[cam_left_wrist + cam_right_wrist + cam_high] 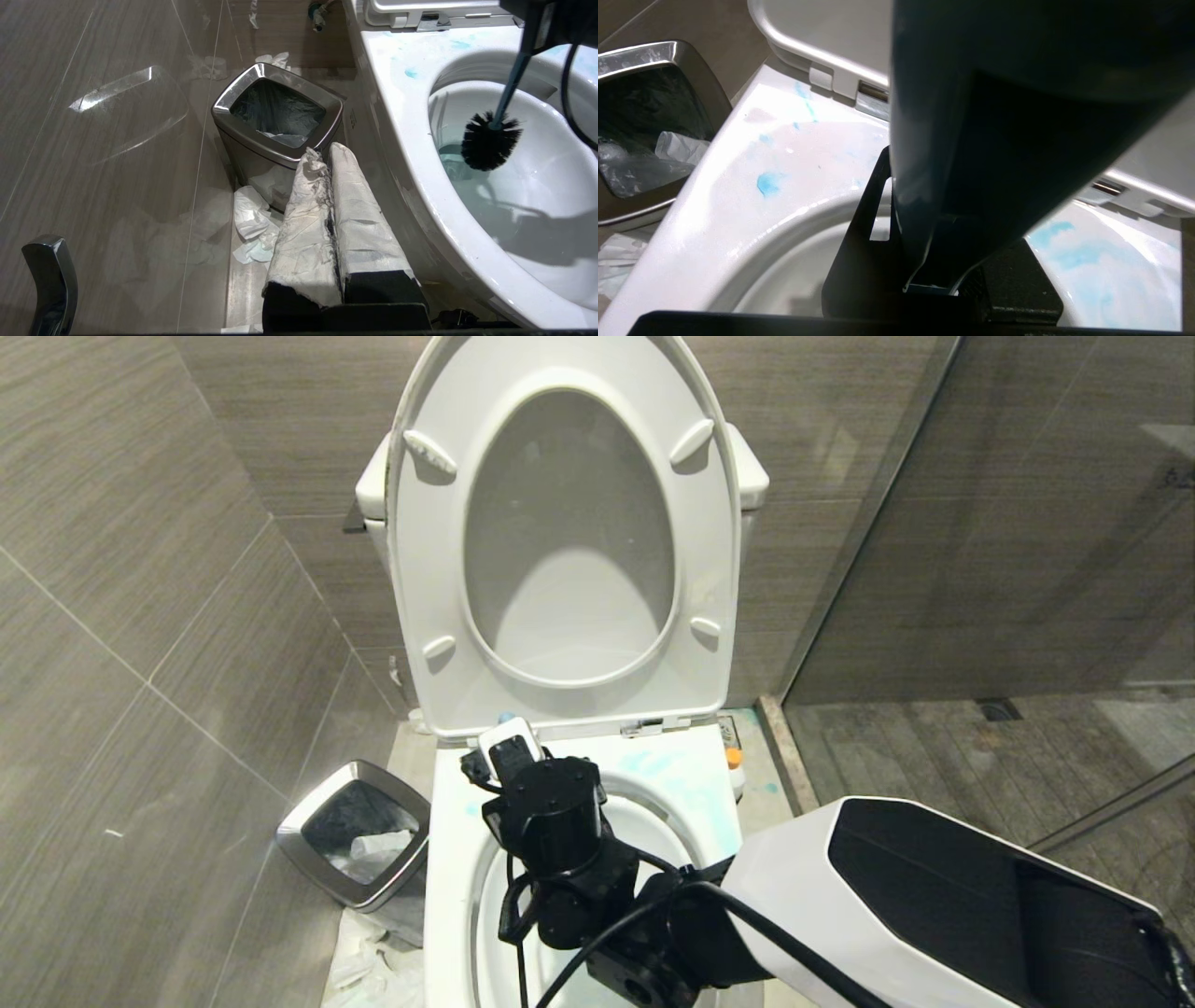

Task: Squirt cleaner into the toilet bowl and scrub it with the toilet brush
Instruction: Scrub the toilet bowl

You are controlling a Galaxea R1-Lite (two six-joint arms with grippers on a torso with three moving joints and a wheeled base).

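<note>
The right gripper [509, 747] hangs over the back edge of the toilet bowl [448, 859], near the hinges, its jaws clamped on the upper part of the toilet brush [490, 140]. In the right wrist view the dark teal handle [971, 116] fills the space between the fingers, running down past them into the basin. The left wrist view shows the bristled head hanging inside the bowl, above the tinted water and near the inner wall on the bin side; whether the bristles touch the ceramic cannot be told. Pale blue cleaner [768, 183] lies as dabs and smears on the flat rim at the back and along both sides.

The left gripper [327, 205] is parked beside the bowl's outer wall, its wrapped fingers pressed together and holding nothing, pointing toward the steel waste bin [224, 105].

The brush looks light, with a slim stiff handle that seems likely to twist or slip under sideways scrubbing load; a firm hold high on the handle suits it. The wet glossy ceramic probably offers little friction, so pressure must come from the arm
</note>
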